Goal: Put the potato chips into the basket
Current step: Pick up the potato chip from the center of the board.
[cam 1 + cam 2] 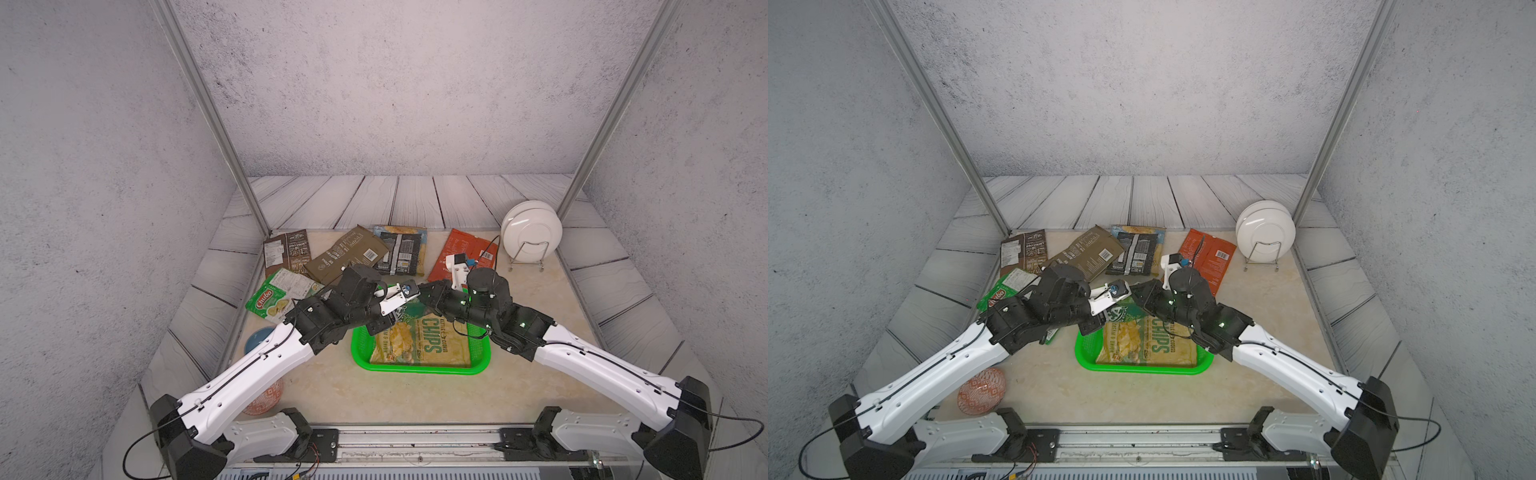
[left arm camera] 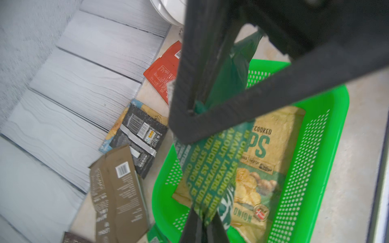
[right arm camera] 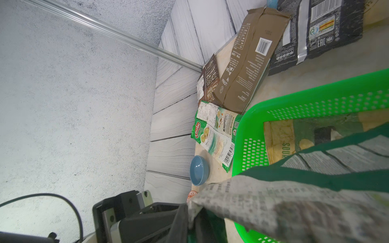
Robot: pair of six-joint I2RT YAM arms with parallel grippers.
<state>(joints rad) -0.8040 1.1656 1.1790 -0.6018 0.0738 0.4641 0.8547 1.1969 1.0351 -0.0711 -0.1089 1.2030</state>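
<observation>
I see the green basket (image 1: 419, 369), perforated, at front centre, with the cream bag (image 1: 432, 345) printed "CHIPS" lying flat inside. The dark green bag (image 2: 212, 168) hangs creased above it. Behind lie the brown bag (image 1: 286, 253), olive bag (image 1: 347, 257), black bag (image 1: 399, 253) atop the yellow-blue bag (image 1: 401, 230), and red bag (image 1: 453, 245). The light green bag (image 1: 272, 301) lies to the left.
</observation>
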